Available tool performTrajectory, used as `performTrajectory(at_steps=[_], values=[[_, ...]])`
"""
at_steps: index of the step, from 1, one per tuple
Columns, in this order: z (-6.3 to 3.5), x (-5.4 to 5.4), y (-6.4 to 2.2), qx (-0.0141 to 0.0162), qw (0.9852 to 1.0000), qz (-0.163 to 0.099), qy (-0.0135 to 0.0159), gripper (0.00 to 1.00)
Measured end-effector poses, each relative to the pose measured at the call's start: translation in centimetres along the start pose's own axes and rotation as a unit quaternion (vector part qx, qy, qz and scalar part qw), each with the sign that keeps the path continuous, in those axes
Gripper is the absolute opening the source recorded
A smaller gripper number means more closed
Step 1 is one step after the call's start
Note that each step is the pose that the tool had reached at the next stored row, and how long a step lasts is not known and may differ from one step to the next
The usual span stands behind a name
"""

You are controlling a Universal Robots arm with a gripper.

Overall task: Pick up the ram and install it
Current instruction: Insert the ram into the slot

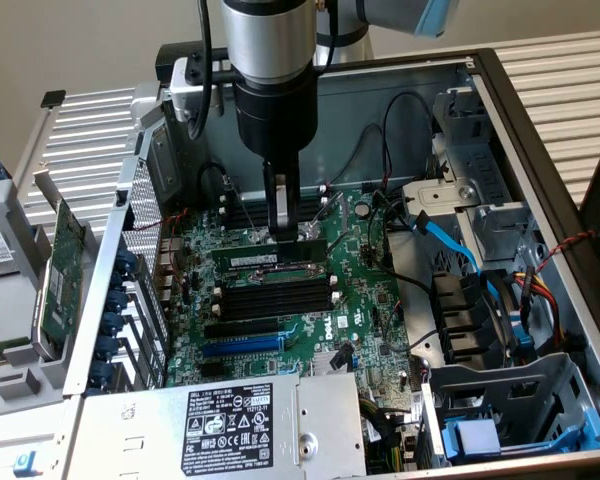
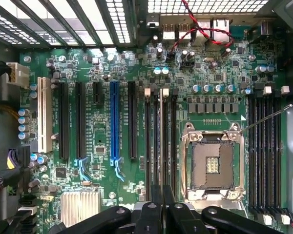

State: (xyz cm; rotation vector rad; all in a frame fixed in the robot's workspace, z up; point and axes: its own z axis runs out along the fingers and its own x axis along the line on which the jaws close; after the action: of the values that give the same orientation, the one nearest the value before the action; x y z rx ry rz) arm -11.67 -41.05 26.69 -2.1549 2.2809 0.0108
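The ram [image 1: 270,252] is a long green stick with a white label, held level and on edge inside the open computer case. My gripper [image 1: 280,228] comes straight down from above and is shut on its upper edge near the middle. In the wrist view the ram [image 2: 161,136] appears edge-on as a thin pale strip. It runs out from my gripper [image 2: 161,207] along the black memory slots [image 2: 156,146] beside the processor socket [image 2: 212,165]. I cannot tell whether the ram touches a slot. More empty black slots [image 1: 275,295] lie just in front of the stick.
A green expansion card [image 1: 60,270] stands outside the case at the exterior view's left. The power supply box [image 1: 230,425] fills the near edge. A blue cable [image 1: 445,240] and a drive cage [image 1: 500,400] sit at the exterior view's right. A blue card slot [image 2: 115,122] lies beside the memory slots.
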Motion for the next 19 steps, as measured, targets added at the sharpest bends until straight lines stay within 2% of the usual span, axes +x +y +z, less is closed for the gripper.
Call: performTrajectory(at_steps=[8,17,19], values=[[1.23,0.0,0.0,0.0,1.0,0.0,0.0,0.13],[1.36,0.7,-0.03,0.0,1.0,0.0,0.0001,0.13],[1.4,0.7,-0.04,0.0009,1.0,0.0,0.0001,0.13]])
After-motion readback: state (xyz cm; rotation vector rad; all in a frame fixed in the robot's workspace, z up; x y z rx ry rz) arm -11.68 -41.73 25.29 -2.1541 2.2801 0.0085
